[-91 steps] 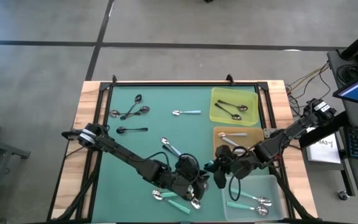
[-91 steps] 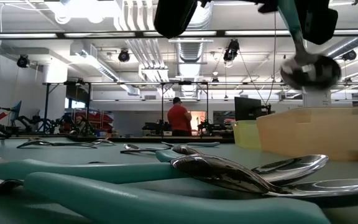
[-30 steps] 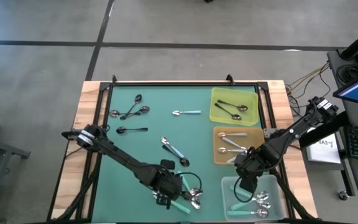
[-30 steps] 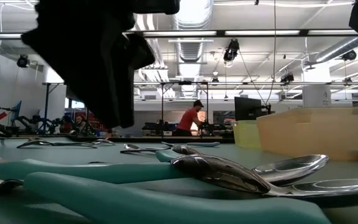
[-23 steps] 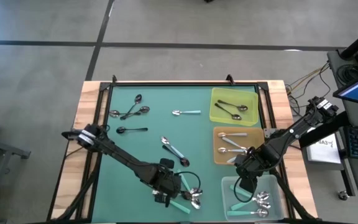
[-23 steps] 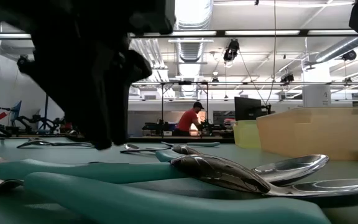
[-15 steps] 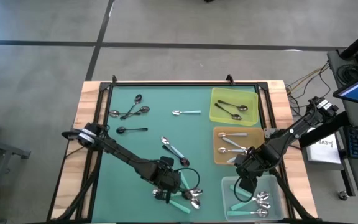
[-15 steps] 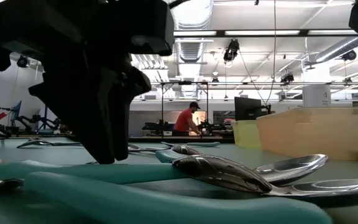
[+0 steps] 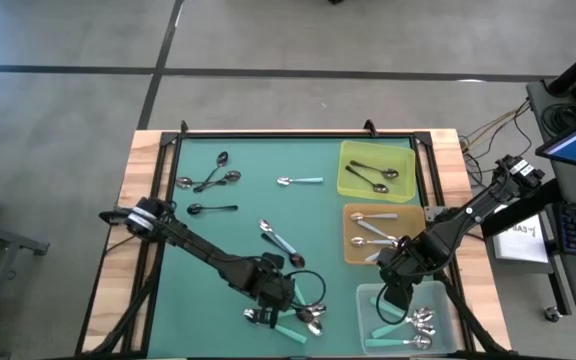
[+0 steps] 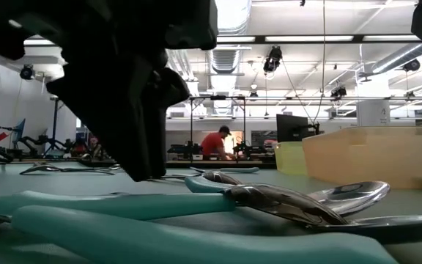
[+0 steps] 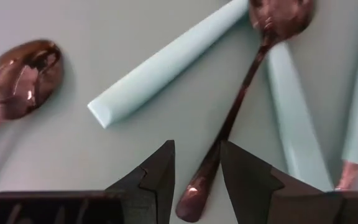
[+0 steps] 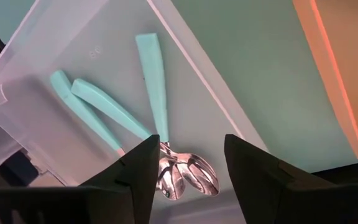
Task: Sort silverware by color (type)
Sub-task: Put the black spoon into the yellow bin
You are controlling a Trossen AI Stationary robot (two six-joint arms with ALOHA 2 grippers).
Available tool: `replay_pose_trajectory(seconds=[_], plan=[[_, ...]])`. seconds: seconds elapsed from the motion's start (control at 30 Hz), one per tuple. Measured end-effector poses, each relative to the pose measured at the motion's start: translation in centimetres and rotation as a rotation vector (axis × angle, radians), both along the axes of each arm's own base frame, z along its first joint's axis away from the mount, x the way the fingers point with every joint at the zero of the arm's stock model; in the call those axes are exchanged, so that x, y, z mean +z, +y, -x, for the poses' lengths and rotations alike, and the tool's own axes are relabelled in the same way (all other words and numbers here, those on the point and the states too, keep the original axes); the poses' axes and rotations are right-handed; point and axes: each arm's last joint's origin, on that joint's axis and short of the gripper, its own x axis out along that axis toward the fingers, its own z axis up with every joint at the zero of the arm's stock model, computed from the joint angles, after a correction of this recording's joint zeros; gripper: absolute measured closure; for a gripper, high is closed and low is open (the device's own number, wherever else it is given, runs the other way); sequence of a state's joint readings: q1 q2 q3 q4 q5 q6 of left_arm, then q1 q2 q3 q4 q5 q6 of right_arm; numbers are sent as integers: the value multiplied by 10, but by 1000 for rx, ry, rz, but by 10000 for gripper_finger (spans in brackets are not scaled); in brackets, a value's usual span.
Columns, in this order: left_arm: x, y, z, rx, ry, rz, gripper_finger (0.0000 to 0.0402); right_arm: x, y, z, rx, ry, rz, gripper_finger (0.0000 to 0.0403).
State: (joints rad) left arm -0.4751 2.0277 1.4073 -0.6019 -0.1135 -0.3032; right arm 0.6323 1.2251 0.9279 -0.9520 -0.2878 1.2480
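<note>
A dark-handled spoon (image 11: 229, 124) lies on the green mat (image 9: 248, 180) with the tip of its handle below and between the fingers of the left gripper (image 11: 196, 180), which are parted and do not grip it; the bowl points away from the claw. Just beside that handle a light blue handle (image 11: 166, 62) is seen on one side and two teal handles (image 11: 291, 143) on the other, and a loose spoon bowl (image 11: 17, 78) lies a little apart. In the high view this cluster of spoons (image 9: 303, 315) sits near the front edge of the mat, with the left gripper (image 9: 268, 295) directly over it and open mat behind it.

Farther from the left claw, a blue-handled spoon (image 9: 278, 240) lies near the mat's middle, another (image 9: 300, 181) toward the back, and dark spoons (image 9: 208, 178) are grouped at the far left corner.

The right gripper (image 12: 188, 180) is held over the clear tray (image 9: 448, 300), its fingers set apart with nothing between them. Three teal-handled spoons (image 12: 151, 106) lie in that tray below it, bowls together. The orange tray (image 9: 353, 255), just behind the right claw, holds light-handled spoons (image 9: 373, 232); the yellow tray (image 9: 348, 150) beyond holds two dark spoons (image 9: 370, 175).

In the low view a person in a red top (image 10: 212, 143) is seen well beyond the table.
</note>
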Motion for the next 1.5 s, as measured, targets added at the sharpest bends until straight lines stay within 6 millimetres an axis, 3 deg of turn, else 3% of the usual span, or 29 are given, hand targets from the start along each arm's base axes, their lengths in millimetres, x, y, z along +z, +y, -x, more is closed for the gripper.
replay_pose_trajectory(seconds=[0.23,0.63,0.87,0.97,1.3,1.5], plan=[[-3,-1,3,-16,19,18,291,0,0,0,-11,3,1,232],[-28,-1,2,-8,67,8,294,0,-1,-1,-24,-30,44,232],[-29,6,0,103,85,29,384,-1,-3,-3,-42,-80,111,232],[-30,9,0,155,99,41,388,-1,-4,-4,-56,-112,154,232],[-10,2,9,44,96,78,396,0,-3,-6,-153,-117,137,232],[15,8,10,45,-4,52,397,6,3,-22,-218,-336,123,232]])
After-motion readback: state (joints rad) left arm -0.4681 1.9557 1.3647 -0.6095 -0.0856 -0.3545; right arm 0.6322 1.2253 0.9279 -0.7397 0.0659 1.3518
